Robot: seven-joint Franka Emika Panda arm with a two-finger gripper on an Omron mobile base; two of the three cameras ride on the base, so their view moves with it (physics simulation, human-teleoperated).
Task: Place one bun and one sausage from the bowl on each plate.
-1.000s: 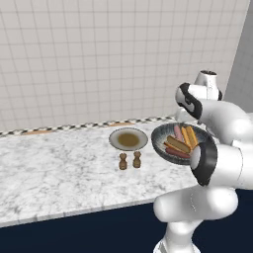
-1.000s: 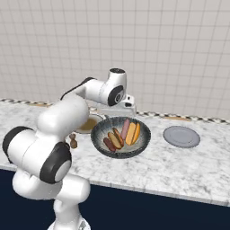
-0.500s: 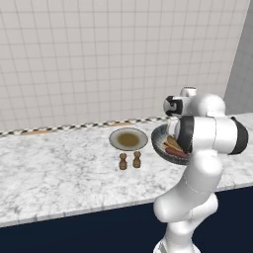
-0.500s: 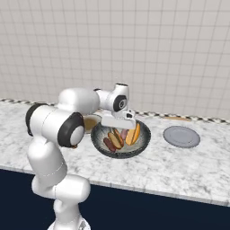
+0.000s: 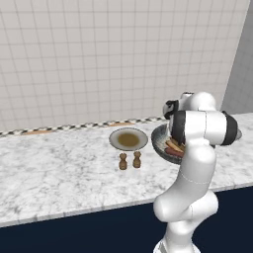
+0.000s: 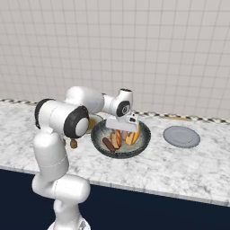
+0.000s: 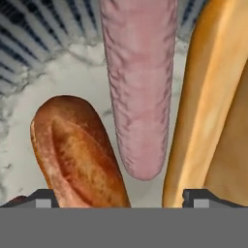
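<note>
Arm lowered into bowl [image 6: 120,150]; end effector [image 7: 123,196] over sausage [image 7: 139,82]; no txt

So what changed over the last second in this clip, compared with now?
The arm swung round and brought the end effector down low over the bowl, close above the pink sausage between two buns. Its fingers stand wide apart and hold nothing. The bowl, the brown-centred plate, the grey plate and the two shakers stayed where they were.

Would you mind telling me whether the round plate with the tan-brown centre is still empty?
Empty as far as visible: the plate shows only its bare tan-brown centre, while the buns and sausages lie in the dark grey bowl.
</note>
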